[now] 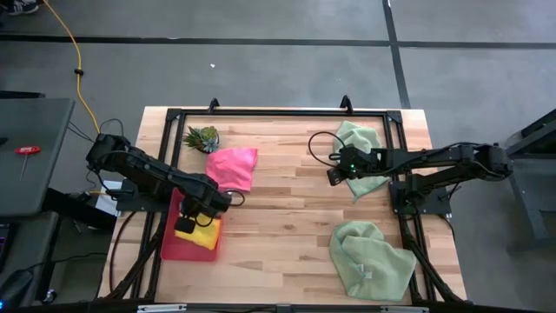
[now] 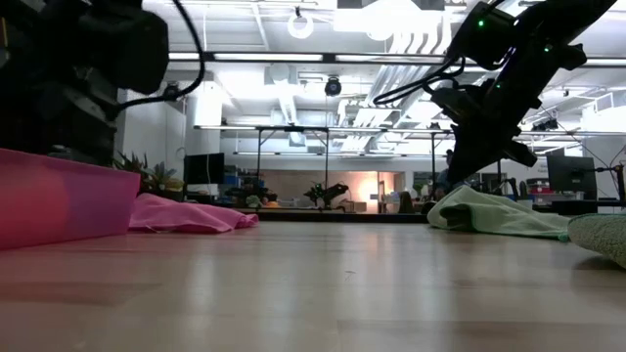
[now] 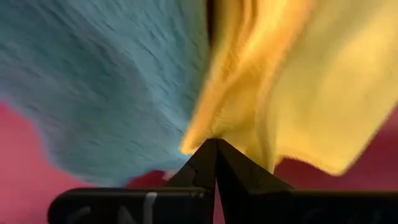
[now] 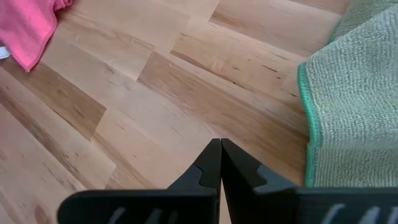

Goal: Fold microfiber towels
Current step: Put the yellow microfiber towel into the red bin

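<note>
Yellow towel and teal towel face the left tool's closed, empty tips; no writing legible.

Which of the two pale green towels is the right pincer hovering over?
The far pale green towel, by the table's back edge: the right pincer sits shut at its edge. The near green towel, at the front edge, lies alone, well clear of either arm.

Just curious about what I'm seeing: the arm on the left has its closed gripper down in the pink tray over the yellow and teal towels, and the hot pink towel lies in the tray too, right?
Not quite. The high view shows the hot pink towel on the bare table, beside the plant, outside the pink tray. The rest holds: the closed left gripper is over the yellow towel and teal towel.
</note>
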### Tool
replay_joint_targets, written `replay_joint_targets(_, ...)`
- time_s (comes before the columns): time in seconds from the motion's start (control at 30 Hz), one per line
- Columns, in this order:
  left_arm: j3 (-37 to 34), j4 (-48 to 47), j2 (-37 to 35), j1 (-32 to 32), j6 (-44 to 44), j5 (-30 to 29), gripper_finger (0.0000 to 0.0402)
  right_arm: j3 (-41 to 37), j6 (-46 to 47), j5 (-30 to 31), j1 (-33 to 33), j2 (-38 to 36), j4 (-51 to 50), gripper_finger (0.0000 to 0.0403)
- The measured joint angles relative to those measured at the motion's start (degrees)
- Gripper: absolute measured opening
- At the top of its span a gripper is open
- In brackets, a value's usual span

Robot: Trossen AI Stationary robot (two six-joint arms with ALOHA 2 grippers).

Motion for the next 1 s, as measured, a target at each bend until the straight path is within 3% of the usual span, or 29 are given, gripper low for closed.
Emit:
replay_joint_targets(0.4,1.22,3.09,-1.73,-0.02,0.9,-4.74,0.0,0.0,0.92,-0.07,0.02,0.0,0.02,0.0002)
replay_joint_targets(0.63,-2.29,4.42,-1.68,-0.34,-1.03,1.35,0.0,0.0,0.92,-0.12,0.02,0.0,0.0,0.0002)
replay_joint_targets(1.0,-2.06,4.54,-1.68,-0.52,-5.92,9.55,0.0,0.0,-0.15,0.58,0.02,0.0,-0.02,0.0002)
